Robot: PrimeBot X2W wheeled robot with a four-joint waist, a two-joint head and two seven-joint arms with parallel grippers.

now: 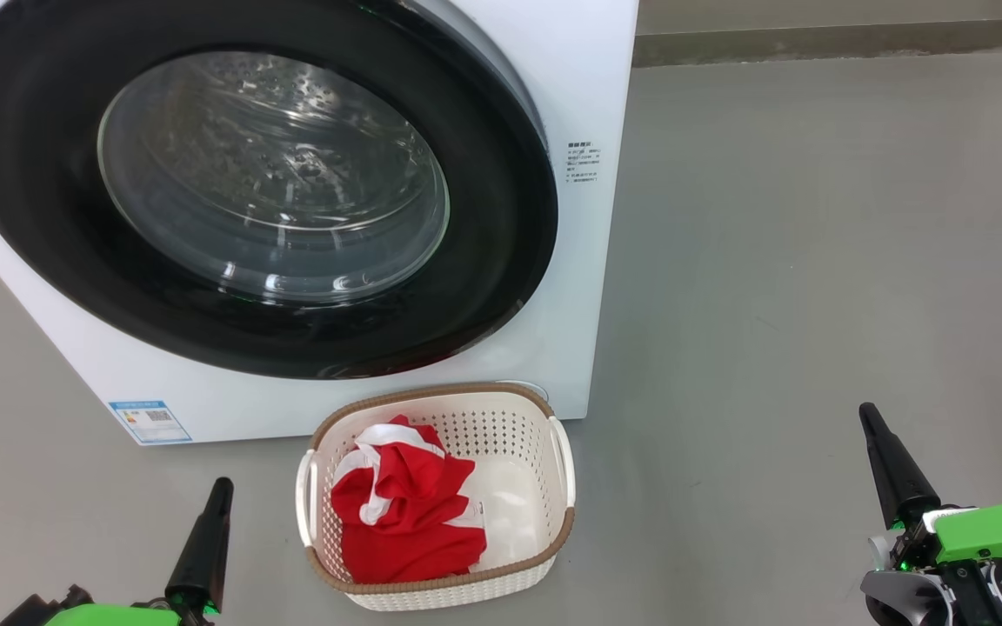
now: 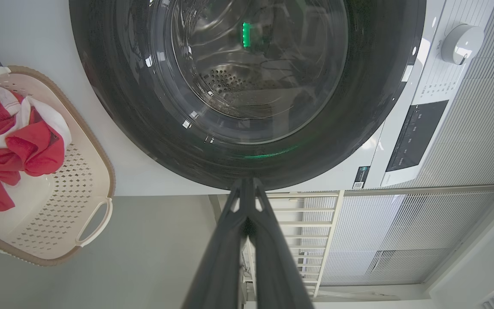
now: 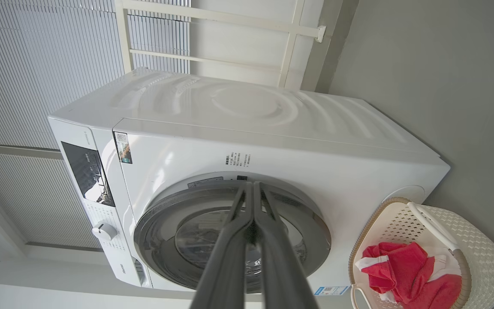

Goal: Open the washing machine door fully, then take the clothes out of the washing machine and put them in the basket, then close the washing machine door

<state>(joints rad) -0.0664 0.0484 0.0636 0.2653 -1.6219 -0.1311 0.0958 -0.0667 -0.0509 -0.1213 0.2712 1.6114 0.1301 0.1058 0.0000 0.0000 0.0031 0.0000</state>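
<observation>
Head view: clothes in basket.

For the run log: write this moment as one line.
washing machine door: closed | clothes: in basket | left hand: shut, empty | right hand: shut, empty | task: looks complete

The head camera looks steeply down from in front on the door of the washing machine and the basket on the floor. The left wrist camera lies on its side close to the door; the right one, also rolled, sits farther back. All three share door and basket.
</observation>
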